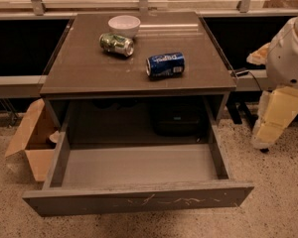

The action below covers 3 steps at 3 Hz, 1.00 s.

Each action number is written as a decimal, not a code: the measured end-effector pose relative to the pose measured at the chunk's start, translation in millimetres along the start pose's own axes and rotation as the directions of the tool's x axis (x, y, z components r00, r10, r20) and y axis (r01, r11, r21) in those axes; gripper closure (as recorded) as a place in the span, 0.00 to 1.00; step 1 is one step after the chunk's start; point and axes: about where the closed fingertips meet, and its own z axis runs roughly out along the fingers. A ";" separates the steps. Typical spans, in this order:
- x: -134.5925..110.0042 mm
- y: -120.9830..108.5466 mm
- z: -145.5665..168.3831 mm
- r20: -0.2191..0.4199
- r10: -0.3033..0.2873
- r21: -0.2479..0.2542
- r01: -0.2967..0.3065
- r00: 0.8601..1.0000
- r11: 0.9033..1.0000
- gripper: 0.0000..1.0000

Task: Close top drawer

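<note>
So the top drawer (139,200) is pulled way out, sitting across the lower middle of the frame, with pale squiggly scratches on its front panel and a black case visible inside. The cabinet (84,76) above it has a white bowl (124,25) at the back, a green can (116,43) lying just in front of the bowl, and a blue can (165,65) on its side closer to center. The gripper (270,123) hangs at the right edge, well clear of the drawer; honestly can't tell if it's open or closed. An open cardboard box (32,143) sits lower left.
</note>
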 end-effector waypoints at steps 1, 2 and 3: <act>-4.9 26.7 36.0 0.033 -0.021 -0.076 0.024 0.999 0.997 0.00; -16.1 72.5 83.7 0.071 -0.041 -0.197 0.054 0.997 0.979 0.23; -18.4 102.9 116.8 0.092 -0.029 -0.278 0.053 0.995 0.959 0.46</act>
